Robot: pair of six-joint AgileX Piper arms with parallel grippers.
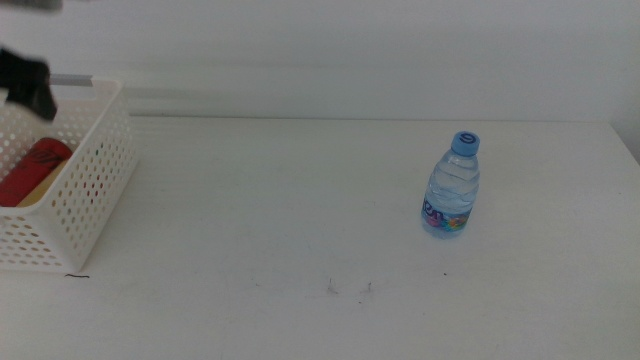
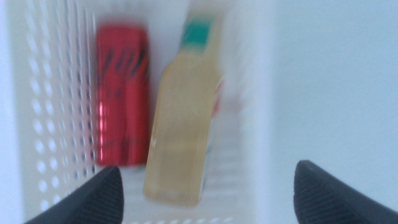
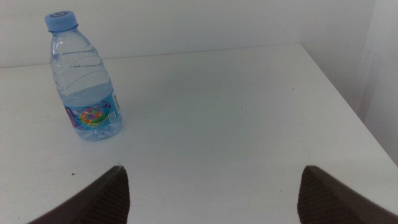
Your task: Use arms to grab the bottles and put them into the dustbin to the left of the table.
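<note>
The white table (image 1: 300, 220) fills most of the middle view, bare but for a few small dark specks low in the centre of the frame. At the left edge sits the white perforated dustbin (image 1: 95, 190), cut off by the frame so that only its right part shows. Its grey rim strip runs along the top.

Above the dustbin, in the upper left corner of the middle view, a black piece of the left arm (image 1: 28, 82) pokes in; most of it is out of frame and blurred. From its wrist view, the left gripper (image 2: 208, 193) hangs over the dustbin with its 2 jaws spread wide and nothing between them. That picture is smeared, so detail is poor.

Inside the dustbin lie 2 things side by side and touching: the yellow bottle (image 2: 183, 134), whose cap end is hard to make out, and the red can (image 2: 122, 93). In the middle view only the can's red body shows through the open top, with a sliver of yellow beside it.

The water bottle (image 1: 452, 187) with the blue cap stands upright on the table, right of centre, well apart from the dustbin.

The right gripper (image 3: 211, 196) does not appear in the middle view. Its wrist view shows 2 jaws wide apart and empty above the table, the water bottle standing near but untouched.
</note>
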